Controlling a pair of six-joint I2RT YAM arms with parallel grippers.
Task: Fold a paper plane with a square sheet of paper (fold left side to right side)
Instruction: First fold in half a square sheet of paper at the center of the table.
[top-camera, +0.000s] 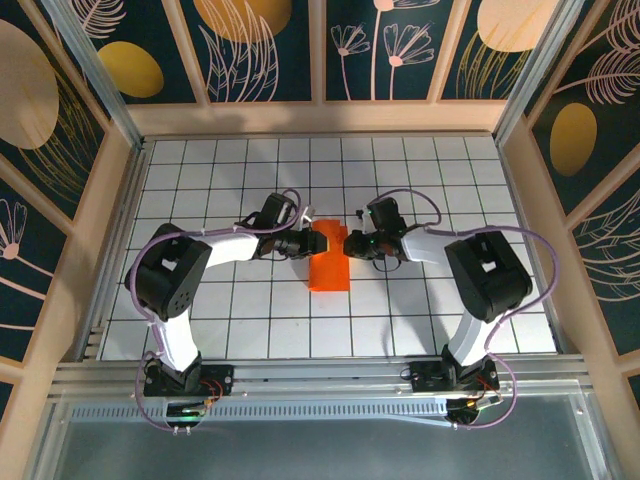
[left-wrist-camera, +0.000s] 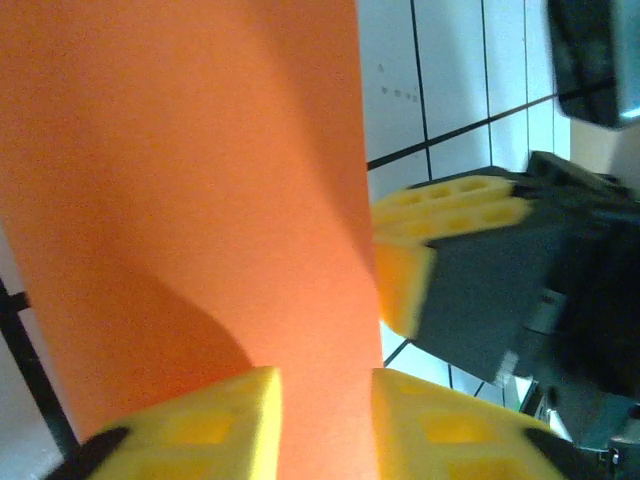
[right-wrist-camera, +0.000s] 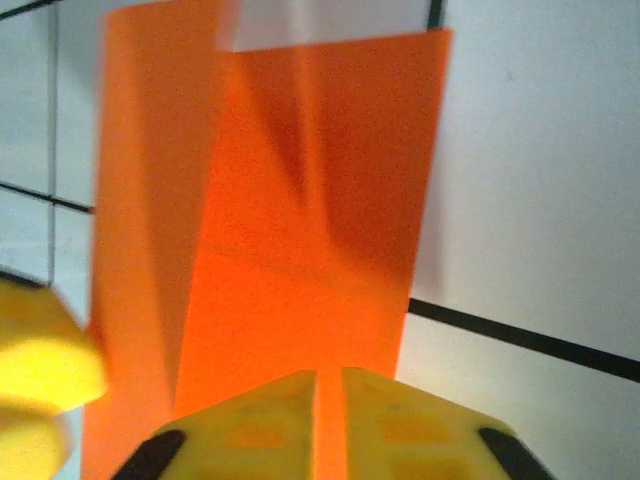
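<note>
Shows the square sheet of paper (top-camera: 328, 268) as a narrow folded orange strip, flat on the white grid table (top-camera: 430, 310), about midway between left and right edges and roughly mid-depth, long side running toward far edge. Puts left gripper (top-camera: 318, 243) and right gripper (top-camera: 350, 245) facing each other at the strip's far end, one from each side, tips close but apart. From left wrist: sees the sheet (left-wrist-camera: 180, 180) across most of frame, own yellow fingers (left-wrist-camera: 215, 430) at bottom, narrow gap between them with orange showing through, not clamped. Also catches right gripper (left-wrist-camera: 400, 245) just beside the sheet's edge, touching or not unclear. From right wrist: sees the sheet (right-wrist-camera: 310, 200) with a diagonal crease and a doubled layer at left. Shows own pads (right-wrist-camera: 400, 430) nearly together, thin orange sliver in the slit, not pinched on the sheet. Catches a blurred yellow finger (right-wrist-camera: 40, 380) of left gripper at the sheet's left edge.
</note>
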